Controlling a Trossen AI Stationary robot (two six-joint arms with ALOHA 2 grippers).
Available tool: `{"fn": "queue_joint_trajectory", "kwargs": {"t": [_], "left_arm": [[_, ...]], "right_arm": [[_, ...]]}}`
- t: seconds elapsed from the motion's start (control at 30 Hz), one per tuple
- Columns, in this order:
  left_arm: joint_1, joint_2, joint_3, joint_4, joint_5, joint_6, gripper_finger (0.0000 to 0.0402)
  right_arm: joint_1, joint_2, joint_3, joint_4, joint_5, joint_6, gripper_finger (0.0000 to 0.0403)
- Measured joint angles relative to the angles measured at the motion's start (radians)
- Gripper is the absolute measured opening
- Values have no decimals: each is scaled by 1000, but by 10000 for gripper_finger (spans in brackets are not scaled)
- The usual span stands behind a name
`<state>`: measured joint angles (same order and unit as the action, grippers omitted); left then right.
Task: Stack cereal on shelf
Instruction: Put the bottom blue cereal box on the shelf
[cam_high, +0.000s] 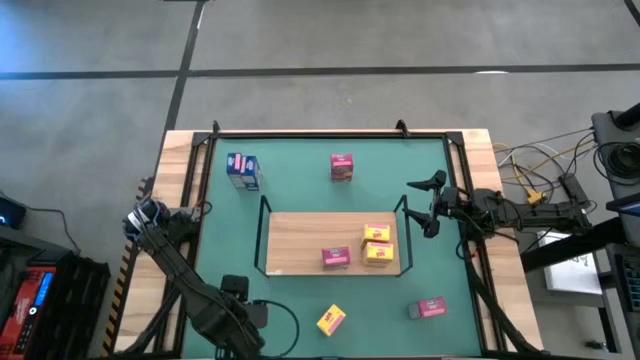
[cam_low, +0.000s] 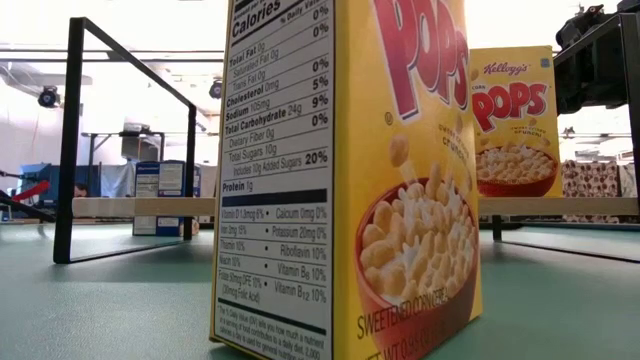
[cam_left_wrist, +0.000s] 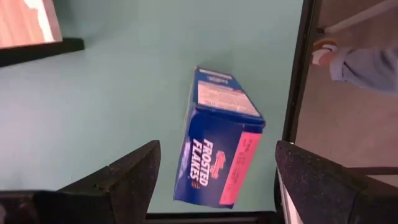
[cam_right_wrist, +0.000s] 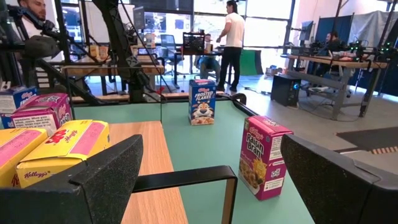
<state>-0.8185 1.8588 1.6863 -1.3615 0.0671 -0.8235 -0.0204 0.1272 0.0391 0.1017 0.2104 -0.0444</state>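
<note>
The overhead camera looked straight down on the whole table (cam_high: 300, 170). The low one sat at tabletop level, close against a yellow Corn Pops box (cam_low: 345, 180). Both wrist cameras shared the Frosted Flakes box (cam_right_wrist: 201, 101).

Three pink boxes (cam_high: 342, 167); three yellow (cam_high: 331, 320); two blue (cam_right_wrist: 201, 101)

Between the open right pincer (cam_right_wrist: 208, 180) fingers stand a pink cereal box (cam_right_wrist: 263, 157) and a blue one (cam_right_wrist: 201, 101).

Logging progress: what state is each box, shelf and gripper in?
Frosted Flakes box: upright, off shelf.
Raisin Bran box: upright, off shelf.
Front Corn Pops box: upright, off shelf.
Shelf: holds pink box, yellow boxes.
Left gripper: open, empty.
Right gripper: open, empty.
</note>
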Motion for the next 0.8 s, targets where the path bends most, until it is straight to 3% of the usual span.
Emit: {"fn": "queue_joint_trajectory", "kwargs": {"t": [0.27,0.8], "left_arm": [[-6,18,-2,31,-3,90,300],[-26,35,-20,3,29,89,300]], "right_arm": [[0,0,0,0,0,0,370],[0,0,0,0,0,0,370]]}}
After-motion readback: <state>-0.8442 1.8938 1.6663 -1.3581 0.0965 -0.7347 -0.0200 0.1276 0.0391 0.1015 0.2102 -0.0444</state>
